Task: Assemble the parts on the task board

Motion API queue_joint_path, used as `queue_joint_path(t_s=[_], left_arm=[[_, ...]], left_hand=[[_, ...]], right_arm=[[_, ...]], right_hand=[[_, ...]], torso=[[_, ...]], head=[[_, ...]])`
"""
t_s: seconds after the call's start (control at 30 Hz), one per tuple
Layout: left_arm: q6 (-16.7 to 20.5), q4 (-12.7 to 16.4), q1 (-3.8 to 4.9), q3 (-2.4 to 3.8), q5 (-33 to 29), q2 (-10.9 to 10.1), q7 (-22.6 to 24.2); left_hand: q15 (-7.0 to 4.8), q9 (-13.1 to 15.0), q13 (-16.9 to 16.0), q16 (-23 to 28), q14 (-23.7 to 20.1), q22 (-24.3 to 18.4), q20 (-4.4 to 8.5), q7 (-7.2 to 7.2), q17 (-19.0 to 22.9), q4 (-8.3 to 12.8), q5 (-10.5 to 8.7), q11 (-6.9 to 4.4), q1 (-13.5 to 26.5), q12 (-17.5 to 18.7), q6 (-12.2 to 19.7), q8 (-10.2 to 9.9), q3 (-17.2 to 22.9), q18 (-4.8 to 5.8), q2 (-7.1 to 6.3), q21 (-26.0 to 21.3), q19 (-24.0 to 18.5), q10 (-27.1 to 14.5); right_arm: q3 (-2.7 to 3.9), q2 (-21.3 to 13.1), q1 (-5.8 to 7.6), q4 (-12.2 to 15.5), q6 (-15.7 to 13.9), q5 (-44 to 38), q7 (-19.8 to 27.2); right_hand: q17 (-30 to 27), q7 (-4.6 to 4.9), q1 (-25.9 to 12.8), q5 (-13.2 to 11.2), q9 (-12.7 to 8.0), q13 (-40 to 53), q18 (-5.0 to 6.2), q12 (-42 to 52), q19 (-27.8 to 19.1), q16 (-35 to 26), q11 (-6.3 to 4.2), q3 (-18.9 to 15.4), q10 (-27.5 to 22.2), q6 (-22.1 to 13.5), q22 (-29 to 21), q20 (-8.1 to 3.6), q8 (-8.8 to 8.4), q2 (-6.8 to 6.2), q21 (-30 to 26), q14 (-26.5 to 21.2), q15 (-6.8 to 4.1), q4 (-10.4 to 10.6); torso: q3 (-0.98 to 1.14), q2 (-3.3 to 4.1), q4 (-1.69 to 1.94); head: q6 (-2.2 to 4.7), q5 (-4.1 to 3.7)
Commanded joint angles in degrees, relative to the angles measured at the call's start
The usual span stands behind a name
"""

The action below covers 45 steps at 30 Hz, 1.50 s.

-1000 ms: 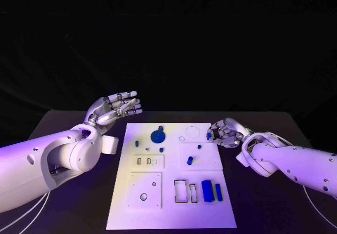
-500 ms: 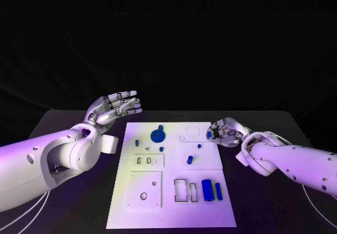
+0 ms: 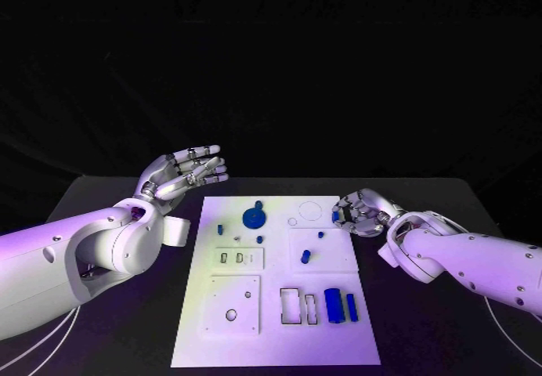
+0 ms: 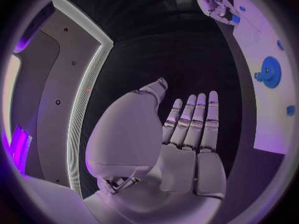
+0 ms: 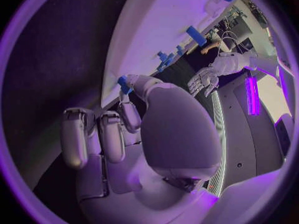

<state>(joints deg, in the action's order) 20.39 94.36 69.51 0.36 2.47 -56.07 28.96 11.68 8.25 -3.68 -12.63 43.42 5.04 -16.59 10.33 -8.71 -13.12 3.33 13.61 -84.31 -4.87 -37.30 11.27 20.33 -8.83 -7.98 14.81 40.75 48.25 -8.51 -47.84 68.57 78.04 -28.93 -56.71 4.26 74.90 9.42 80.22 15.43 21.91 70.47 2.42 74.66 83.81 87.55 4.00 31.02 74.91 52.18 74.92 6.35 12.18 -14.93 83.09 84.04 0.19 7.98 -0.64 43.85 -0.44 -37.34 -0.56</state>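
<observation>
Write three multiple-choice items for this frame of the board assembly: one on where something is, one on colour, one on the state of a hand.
1. Where is the right hand?
A. at the task board's far right edge
B. over the board's near left corner
C. off the table

2. What colour is the gear on the task board?
A. red
B. blue
C. yellow

3. What is the left hand doing?
A. gripping the gear
B. pressing on the board
C. raised, fingers apart, holding nothing

Answers:
1. A: the head view shows it beside the board's far right edge.
2. B: the gear is blue against the white board in the head view and the left wrist view.
3. C: the left wrist view shows its palm bare and fingers extended, away from the board.

The right hand pinches a small blue part at its fingertips in the right wrist view.
</observation>
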Motion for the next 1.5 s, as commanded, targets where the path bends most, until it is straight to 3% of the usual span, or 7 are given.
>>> queue_joint_path(t_s=[0.03,0.37,0.8,1.07,1.23,1.5], left_arm=[[-0.7,0.2,0.03,0.04,-0.1,0.0,0.5],[-0.7,0.2,0.03,0.04,-0.1,-0.1,0.4],[-0.7,0.2,0.03,0.04,-0.1,-0.1,0.4],[-0.7,0.2,0.03,0.04,-0.1,-0.2,0.3],[-0.8,0.1,0.03,0.04,-0.1,-0.2,0.3],[-0.8,-0.5,0.04,0.02,-0.3,0.0,0.2]], left_hand=[[-0.02,-0.1,0.0,0.2,0.3,-0.1,-0.03,6.22,0.0,-0.1,-0.21,0.13,0.3,0.2,-0.2,-0.4,0.3,-0.68,-0.20,-0.2,0.3,0.3],[0.00,-0.1,0.0,0.3,0.3,-0.2,-0.03,6.22,0.0,-0.1,-0.24,0.13,0.6,0.3,-0.3,-0.4,0.4,-0.67,-0.21,-0.2,0.3,0.4],[0.00,-0.1,0.0,0.3,0.3,-0.2,-0.03,6.22,0.0,-0.1,-0.24,0.13,0.6,0.3,-0.3,-0.4,0.4,-0.67,-0.21,-0.2,0.3,0.4],[0.00,-0.1,0.0,0.4,0.3,-0.2,-0.03,6.21,0.0,-0.1,-0.24,0.12,0.6,0.4,-0.4,-0.4,0.4,-0.67,-0.18,-0.3,0.3,0.4],[0.00,-0.1,0.0,0.4,0.3,-0.2,-0.03,6.21,0.0,-0.1,-0.24,0.12,0.6,0.4,-0.4,-0.4,0.4,-0.67,-0.18,-0.3,0.3,0.4],[0.00,-0.1,0.0,0.4,0.3,-0.3,-0.03,6.20,0.0,-0.1,-0.23,0.12,0.6,0.4,-0.4,-0.4,0.5,-0.66,-0.16,-0.3,0.4,0.5]], right_arm=[[0.00,0.1,-0.05,0.1,0.4,-0.7,-0.2],[0.00,0.2,-0.05,0.0,0.0,-0.7,-0.3],[0.00,0.2,-0.05,0.0,-1.6,-0.5,0.1],[0.01,0.2,-0.04,0.4,-3.7,-0.4,0.1],[0.11,-0.4,0.28,2.4,-4.1,-0.1,-1.0],[0.25,-0.7,2.47,9.5,-4.5,-1.3,-6.6]], right_hand=[[9.1,0.06,-0.8,-0.4,-0.1,-0.1,-0.57,-0.3,1.8,0.3,0.45,0.3,-0.3,-0.6,10.9,-0.14,-0.33,-0.08,0.2,4.5,0.03,-0.2],[9.2,0.14,-1.5,-0.4,-0.1,0.0,-0.59,-0.1,1.9,0.3,0.56,0.5,-0.2,-0.6,10.9,0.00,-0.16,0.10,0.3,4.6,0.18,-0.2],[9.5,-1.91,-2.7,-0.4,2.0,1.5,-0.87,1.2,2.6,0.4,-1.14,2.4,1.4,3.7,11.7,-1.01,5.14,3.33,1.3,4.6,-1.18,-1.9],[9.5,-2.15,-2.8,-0.4,2.3,2.0,-0.97,1.6,2.9,0.4,-1.38,2.5,1.9,3.8,12.0,-1.23,5.81,3.55,1.7,4.7,-1.41,-2.4],[9.5,-2.05,-3.1,-0.4,2.4,1.9,-0.99,1.5,2.9,0.3,-1.36,2.6,1.9,3.1,12.0,-1.35,5.87,3.56,1.8,4.7,-1.46,-2.6],[9.3,-1.95,-3.4,-0.4,2.4,1.5,-1.14,1.2,3.2,0.3,-1.28,2.9,1.6,2.6,12.3,-1.38,5.92,3.94,2.3,4.6,-1.41,-2.7]], torso=[[-0.01,0.00,0.04],[-0.01,0.01,-0.01],[-0.03,0.02,0.06],[-0.03,-0.03,-0.03],[-0.08,-0.13,-0.05],[-0.11,-0.29,-0.07]], head=[[-0.02,-0.05],[-0.06,-0.03],[-0.23,-0.13],[-0.31,-0.11],[-0.29,-0.09],[-0.23,0.01]])
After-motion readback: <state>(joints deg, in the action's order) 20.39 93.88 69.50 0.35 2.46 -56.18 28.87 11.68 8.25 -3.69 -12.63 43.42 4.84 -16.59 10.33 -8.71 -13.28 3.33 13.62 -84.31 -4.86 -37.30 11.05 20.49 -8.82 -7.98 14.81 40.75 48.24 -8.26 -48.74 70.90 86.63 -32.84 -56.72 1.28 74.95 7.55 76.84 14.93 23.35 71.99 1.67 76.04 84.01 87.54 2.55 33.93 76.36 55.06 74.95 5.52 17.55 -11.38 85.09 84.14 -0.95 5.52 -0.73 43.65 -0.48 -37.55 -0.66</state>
